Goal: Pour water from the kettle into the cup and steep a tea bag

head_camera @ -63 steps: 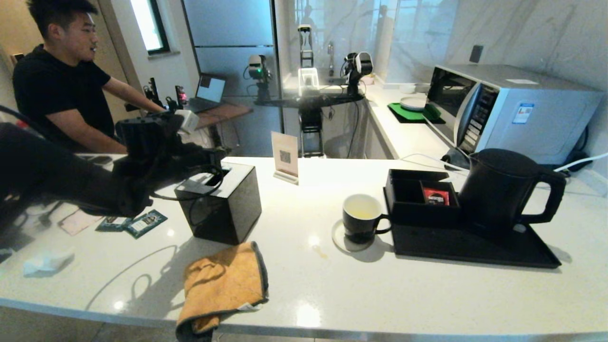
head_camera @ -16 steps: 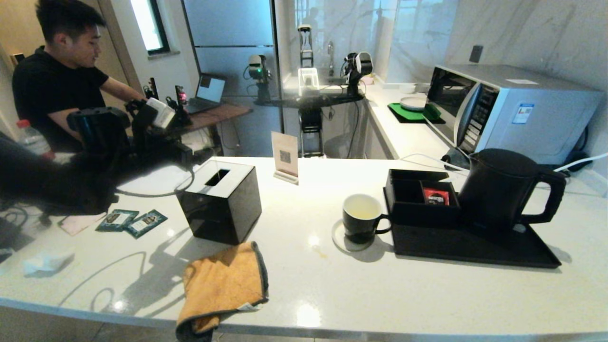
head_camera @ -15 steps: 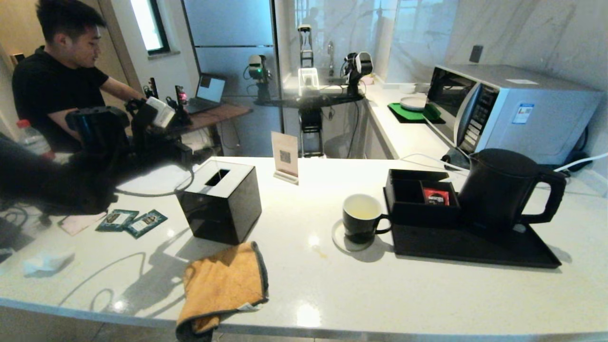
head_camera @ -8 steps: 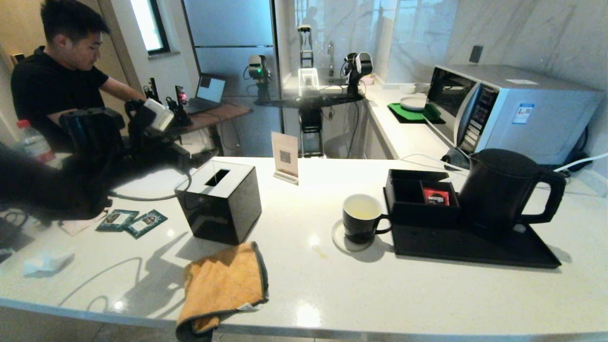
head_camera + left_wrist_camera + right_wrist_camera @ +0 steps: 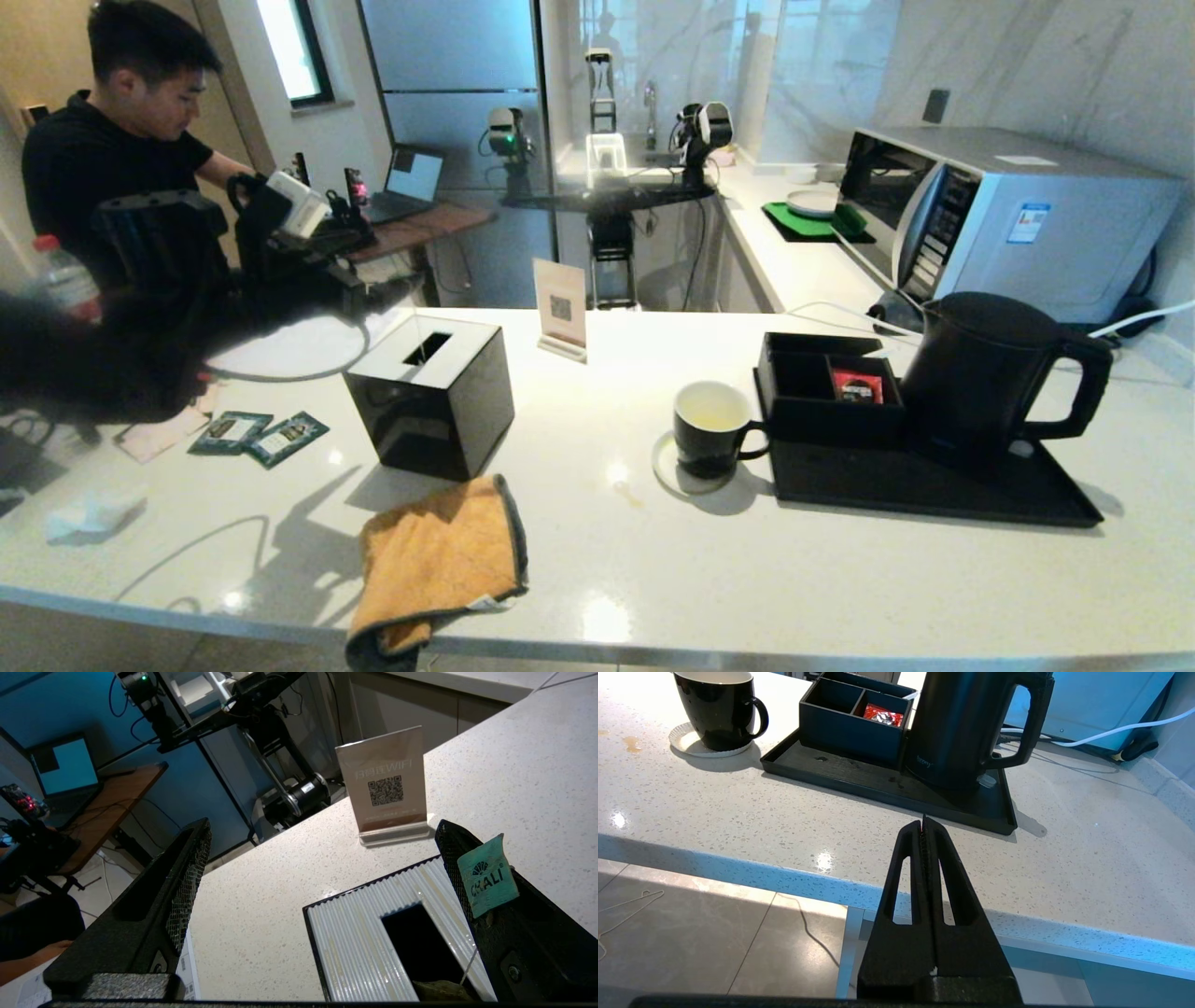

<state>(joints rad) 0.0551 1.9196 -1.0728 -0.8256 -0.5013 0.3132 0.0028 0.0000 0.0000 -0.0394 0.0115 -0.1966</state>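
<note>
My left gripper (image 5: 322,826) is open, raised above the far left corner of a black slotted box (image 5: 355,942). A teal paper tag (image 5: 487,877) clings to one finger. A thin string (image 5: 468,963) runs down from it to the grey-green tea bag (image 5: 439,990) at the slot's edge; I cannot tell whether the bag lies in the slot or hangs over it. The black cup (image 5: 711,429) stands on a white coaster mid-counter. The black kettle (image 5: 980,383) stands on a black tray (image 5: 934,495). My right gripper (image 5: 923,823) is shut and empty, low before the counter's front edge.
A black caddy with a red sachet (image 5: 857,385) sits between cup and kettle. An orange cloth (image 5: 439,560) hangs over the front edge. A QR sign (image 5: 560,308), two green packets (image 5: 261,434), a microwave (image 5: 1008,215) and a seated person (image 5: 121,159) surround the area.
My left arm has lifted and drawn back to the left, away from the black box's slot. Its gripper has opened. The right arm, cup and kettle have not moved.
</note>
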